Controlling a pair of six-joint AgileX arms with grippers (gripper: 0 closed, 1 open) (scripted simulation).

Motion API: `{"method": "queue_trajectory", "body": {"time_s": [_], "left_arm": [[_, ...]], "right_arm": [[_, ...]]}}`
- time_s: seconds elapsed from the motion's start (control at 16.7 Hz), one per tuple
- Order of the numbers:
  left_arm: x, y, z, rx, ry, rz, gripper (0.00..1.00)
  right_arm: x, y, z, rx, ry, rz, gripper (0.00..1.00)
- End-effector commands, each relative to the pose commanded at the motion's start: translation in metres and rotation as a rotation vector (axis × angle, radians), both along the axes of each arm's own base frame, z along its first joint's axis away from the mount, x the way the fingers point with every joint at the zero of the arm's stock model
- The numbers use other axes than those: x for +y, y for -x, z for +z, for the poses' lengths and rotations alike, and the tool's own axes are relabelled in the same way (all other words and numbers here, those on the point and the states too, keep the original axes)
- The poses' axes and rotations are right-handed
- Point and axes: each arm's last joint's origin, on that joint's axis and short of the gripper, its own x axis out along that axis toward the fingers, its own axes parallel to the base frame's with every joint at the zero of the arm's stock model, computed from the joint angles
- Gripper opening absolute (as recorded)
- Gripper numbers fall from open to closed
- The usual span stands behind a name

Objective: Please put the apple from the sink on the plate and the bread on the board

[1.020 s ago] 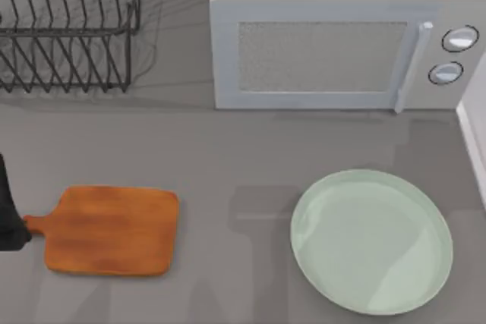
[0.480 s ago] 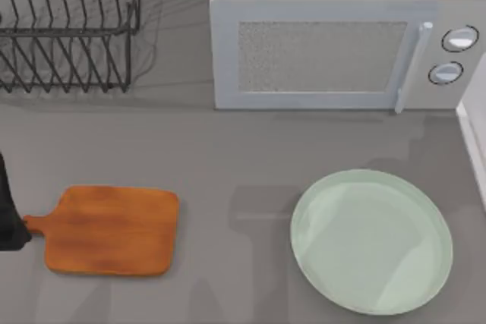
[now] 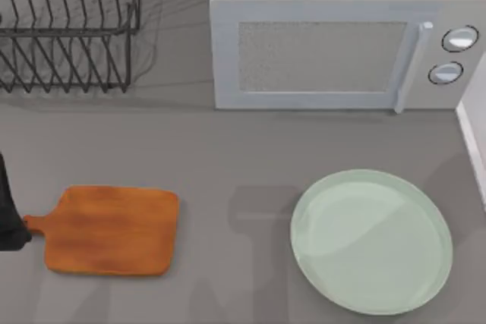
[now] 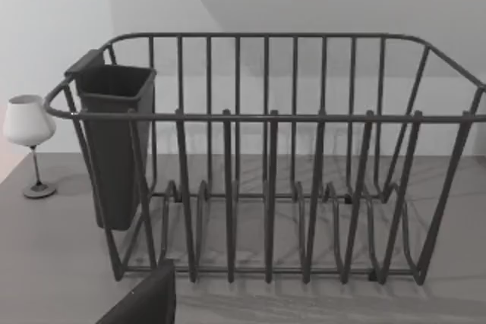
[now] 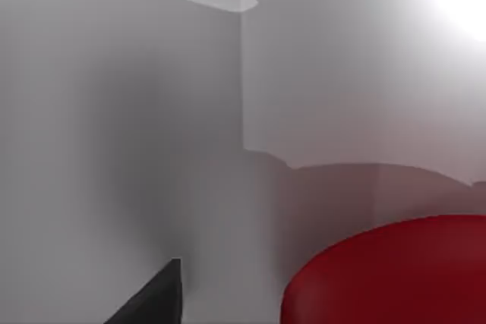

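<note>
The red apple [image 5: 395, 275] lies close in the right wrist view, against the pale inner walls of the sink [image 5: 152, 111]. A dark piece of my right gripper [image 5: 152, 300] stands beside the apple and apart from it. The pale green plate [image 3: 371, 241] sits bare at the table's front right. At the front left lies the orange-brown board [image 3: 110, 230], also bare, its handle pointing left. The bread is out of view. My left arm [image 3: 7, 214] is parked at the table's left edge, just beyond the board's handle.
A grey microwave [image 3: 334, 55] stands at the back, door shut. A black wire dish rack [image 3: 68, 28] fills the back left, with a dark cutlery cup [image 4: 114, 142] and a wine glass [image 4: 29, 123] beside it. The sink's white rim [image 3: 474, 149] borders the right.
Board, plate and left arm have stayed put. Only the faint shadow over the plate's right side has shifted slightly.
</note>
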Motion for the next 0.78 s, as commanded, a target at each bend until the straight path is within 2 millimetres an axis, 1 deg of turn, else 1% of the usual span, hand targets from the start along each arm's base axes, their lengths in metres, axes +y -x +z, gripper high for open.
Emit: {"method": "queue_trajectory", "body": {"time_s": [0.12,0.18,0.36,0.78], "left_arm": [[0.0,0.0,0.0,0.0,0.0,0.0,1.0],[0.0,0.0,0.0,0.0,0.0,0.0,1.0],[0.0,0.0,0.0,0.0,0.0,0.0,1.0],[0.0,0.0,0.0,0.0,0.0,0.0,1.0]], "right_arm": [[0.0012,0.0047,-0.0174,0.013,-0.004,-0.001,1.0],[0.0014,0.0057,-0.0204,0.016,-0.004,-0.001,1.0],[0.0014,0.0057,-0.0204,0.016,-0.004,-0.001,1.0],[0.0014,0.0057,-0.0204,0.016,-0.004,-0.001,0.47]]}}
